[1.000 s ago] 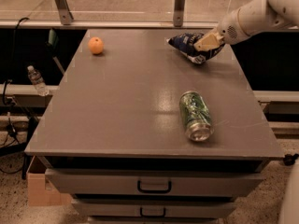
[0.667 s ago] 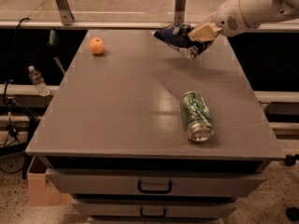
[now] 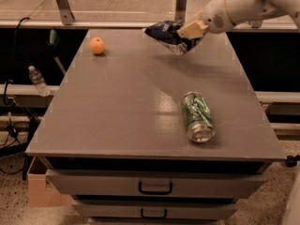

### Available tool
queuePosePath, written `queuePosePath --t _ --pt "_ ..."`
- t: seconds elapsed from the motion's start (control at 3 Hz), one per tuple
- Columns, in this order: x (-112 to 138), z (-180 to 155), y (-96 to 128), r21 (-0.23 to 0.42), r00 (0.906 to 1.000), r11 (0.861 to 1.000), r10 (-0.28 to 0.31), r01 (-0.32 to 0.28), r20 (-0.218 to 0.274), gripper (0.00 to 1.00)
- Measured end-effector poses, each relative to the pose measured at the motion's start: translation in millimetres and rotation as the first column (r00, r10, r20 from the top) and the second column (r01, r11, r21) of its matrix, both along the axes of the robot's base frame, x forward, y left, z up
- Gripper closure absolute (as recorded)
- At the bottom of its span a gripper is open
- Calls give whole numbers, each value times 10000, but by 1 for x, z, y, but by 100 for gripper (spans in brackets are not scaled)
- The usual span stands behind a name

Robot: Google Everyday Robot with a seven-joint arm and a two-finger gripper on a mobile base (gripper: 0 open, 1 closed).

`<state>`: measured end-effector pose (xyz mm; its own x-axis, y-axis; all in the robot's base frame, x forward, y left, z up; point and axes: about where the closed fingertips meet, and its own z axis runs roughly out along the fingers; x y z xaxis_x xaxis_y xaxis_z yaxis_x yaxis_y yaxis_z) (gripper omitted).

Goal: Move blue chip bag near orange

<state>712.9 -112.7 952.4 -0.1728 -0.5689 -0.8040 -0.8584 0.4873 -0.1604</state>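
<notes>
The blue chip bag (image 3: 168, 34) is a crinkled navy bag held in the air above the far right part of the grey table (image 3: 117, 107). My gripper (image 3: 188, 32) comes in from the upper right on a white arm and is shut on the bag's right end. The orange (image 3: 97, 46) is small and round and sits on the table at the far left, well to the left of the bag.
A green metal can (image 3: 197, 116) lies on its side at the table's right front. Drawers with dark handles (image 3: 155, 188) are under the tabletop. A water bottle (image 3: 38, 81) and cables stand off the left edge. A rail with metal posts runs behind.
The gripper has lifted the bag off the table and carried it to the left, toward the orange. The orange and the can have not moved.
</notes>
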Motion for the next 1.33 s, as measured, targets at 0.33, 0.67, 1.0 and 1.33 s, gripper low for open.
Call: queuePosePath --t 0.33,0.67,1.0,1.33 --pt "37 -7 43 154 9996 9998 112 -116 277 100" --pt "71 -13 89 482 9988 9985 244 -265 424 100" --pt "83 -19 133 764 9977 9954 555 -583 388 100" --pt "90 -34 161 730 9980 9954 619 -625 97 83"
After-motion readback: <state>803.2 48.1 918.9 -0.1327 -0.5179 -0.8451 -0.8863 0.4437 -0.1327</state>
